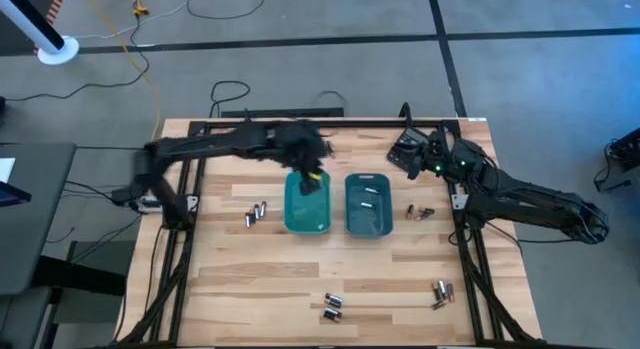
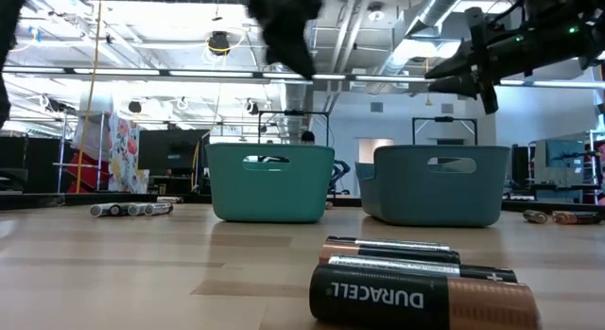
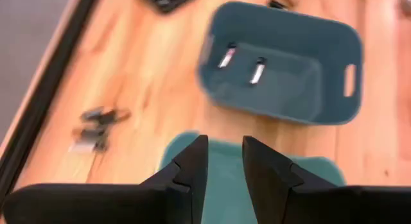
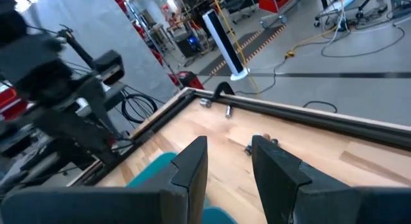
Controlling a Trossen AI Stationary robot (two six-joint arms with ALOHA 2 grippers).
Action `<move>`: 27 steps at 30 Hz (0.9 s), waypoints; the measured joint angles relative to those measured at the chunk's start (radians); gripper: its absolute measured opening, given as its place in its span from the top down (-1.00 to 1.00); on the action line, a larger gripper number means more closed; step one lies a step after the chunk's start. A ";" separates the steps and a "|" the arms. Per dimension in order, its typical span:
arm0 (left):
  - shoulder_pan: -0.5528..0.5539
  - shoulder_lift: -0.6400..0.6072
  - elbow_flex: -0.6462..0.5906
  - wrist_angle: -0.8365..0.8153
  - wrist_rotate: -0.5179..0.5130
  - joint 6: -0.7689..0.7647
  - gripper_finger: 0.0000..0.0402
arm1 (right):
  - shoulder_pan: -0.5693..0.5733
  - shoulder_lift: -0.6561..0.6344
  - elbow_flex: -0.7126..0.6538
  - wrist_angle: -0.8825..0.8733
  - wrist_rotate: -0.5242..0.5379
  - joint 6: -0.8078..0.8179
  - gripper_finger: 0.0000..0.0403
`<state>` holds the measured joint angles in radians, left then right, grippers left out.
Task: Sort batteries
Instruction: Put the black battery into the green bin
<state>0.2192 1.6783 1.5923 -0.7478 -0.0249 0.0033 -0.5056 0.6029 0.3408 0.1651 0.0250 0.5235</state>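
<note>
Batteries (image 2: 416, 287) lie well apart from left hand (image 1: 313, 182) over tray (image 1: 306, 215).

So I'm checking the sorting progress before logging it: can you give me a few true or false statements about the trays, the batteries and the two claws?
1. Two teal trays stand side by side mid-table. True.
2. The right-hand tray holds two batteries. True.
3. Every battery is already in a tray. False: loose batteries lie on the table.
4. The left claw hangs over the left-hand tray. True.
5. The right claw grips a battery. False: nothing shows between its fingers.
</note>
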 joint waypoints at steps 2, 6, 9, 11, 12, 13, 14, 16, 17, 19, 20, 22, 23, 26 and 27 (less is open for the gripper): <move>0.012 -0.128 -0.180 0.122 -0.009 -0.051 0.55 | 0.000 -0.011 0.000 0.000 0.000 0.000 0.31; 0.017 -0.378 -0.490 0.336 -0.036 -0.147 0.55 | 0.000 -0.026 0.000 0.002 0.000 0.000 0.31; 0.016 -0.547 -0.662 0.420 -0.054 -0.202 0.55 | 0.000 -0.029 0.000 0.005 0.000 0.000 0.31; 0.017 -0.647 -0.743 0.422 -0.059 -0.234 0.55 | 0.000 -0.029 0.000 0.010 0.000 0.000 0.31; 0.017 -0.695 -0.779 0.422 -0.060 -0.244 0.55 | 0.000 -0.029 0.000 0.014 0.000 0.000 0.31; 0.017 -0.739 -0.810 0.422 -0.061 -0.253 0.55 | 0.000 -0.028 0.000 0.026 0.000 0.000 0.31; 0.017 -0.784 -0.840 0.421 -0.061 -0.259 0.55 | 0.000 -0.028 0.000 0.045 0.000 0.000 0.31; 0.016 -0.871 -0.893 0.419 -0.061 -0.260 0.55 | 0.000 -0.029 0.002 0.095 0.000 0.000 0.31; 0.016 -0.916 -0.917 0.421 -0.061 -0.260 0.55 | 0.000 -0.029 0.011 0.107 0.000 0.000 0.31; 0.017 -1.001 -0.959 0.397 -0.065 -0.259 0.55 | 0.000 -0.028 0.041 0.110 0.000 0.000 0.31; 0.017 -1.040 -0.978 0.385 -0.073 -0.259 0.55 | 0.000 -0.028 0.059 0.106 0.000 -0.004 0.31; 0.017 -1.108 -1.012 0.357 -0.084 -0.259 0.55 | 0.005 -0.027 0.096 0.090 0.000 -0.024 0.31; 0.017 -1.136 -1.025 0.340 -0.089 -0.259 0.55 | 0.013 -0.026 0.119 0.074 0.001 -0.041 0.31; 0.017 -1.199 -1.064 0.338 -0.092 -0.259 0.55 | 0.047 -0.010 0.208 -0.017 0.001 -0.103 0.31; 0.017 -1.214 -1.075 0.335 -0.092 -0.259 0.55 | 0.059 0.000 0.245 -0.076 0.009 -0.111 0.32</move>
<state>0.2359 0.4646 0.5172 -0.4127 -0.1169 -0.2555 -0.4462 0.6028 0.5863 0.0893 0.0335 0.4123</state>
